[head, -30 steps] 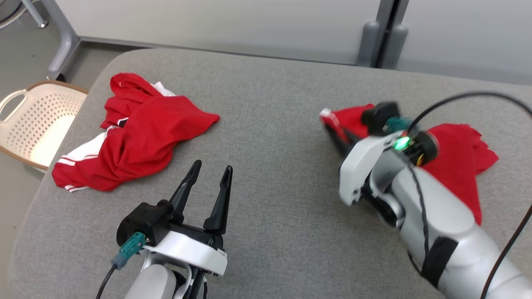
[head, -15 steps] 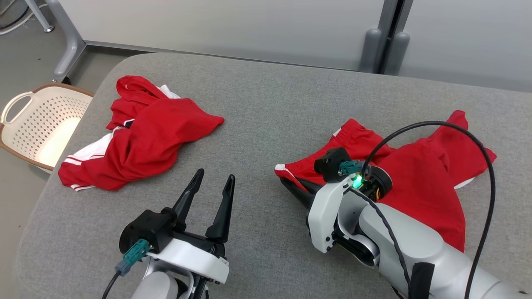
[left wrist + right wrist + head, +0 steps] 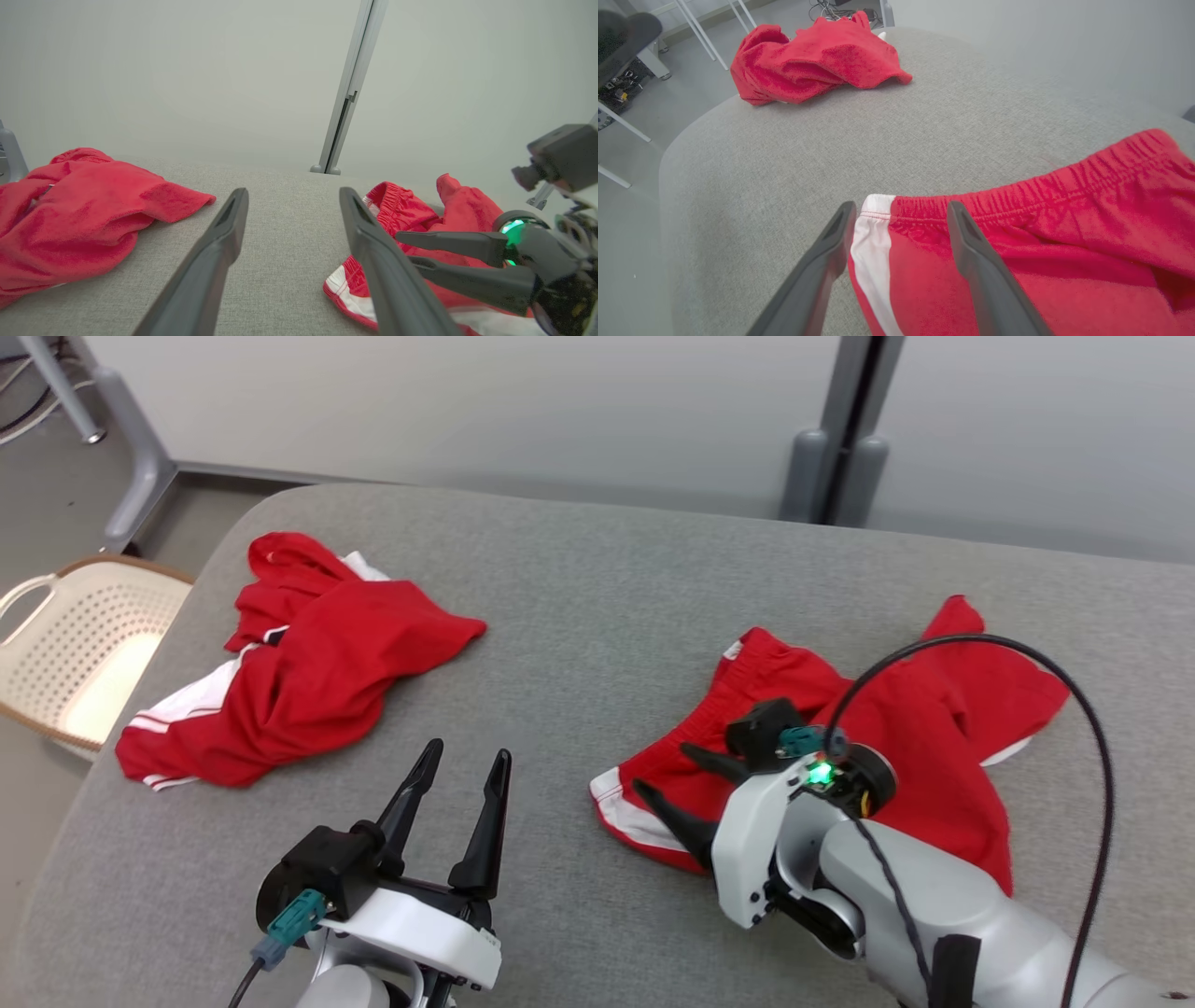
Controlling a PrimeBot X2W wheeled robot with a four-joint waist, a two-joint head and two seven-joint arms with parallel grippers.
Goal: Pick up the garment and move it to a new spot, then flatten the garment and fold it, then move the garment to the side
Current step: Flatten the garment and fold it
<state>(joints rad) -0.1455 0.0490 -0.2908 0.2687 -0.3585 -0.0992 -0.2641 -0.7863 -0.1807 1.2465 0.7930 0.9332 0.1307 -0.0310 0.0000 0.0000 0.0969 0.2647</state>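
The garment (image 3: 934, 747) is a pair of red shorts with white side stripes, lying crumpled on the right of the grey padded table (image 3: 597, 597). My right gripper (image 3: 663, 768) is open just over its near-left waistband corner, fingers straddling the white stripe. The right wrist view shows the garment (image 3: 1041, 242) flat under the open right gripper (image 3: 901, 207). My left gripper (image 3: 469, 749) hovers open with nothing between its fingers over bare table at the near left. From the left wrist view, the left gripper (image 3: 293, 191) points between both cloths, with the garment (image 3: 411, 210) and right gripper (image 3: 404, 248) at the right.
A second red and white cloth (image 3: 308, 663) lies bunched at the table's far left, also visible as a red heap (image 3: 817, 60) in the right wrist view. A cream perforated basket (image 3: 56, 653) stands on the floor past the left edge. A grey wall and post stand behind.
My right gripper carried the shorts' corner nearer and leftward, lowered it, then opened and let go. The shorts now rest on the table. The head camera shifted slightly; the left gripper stayed put.
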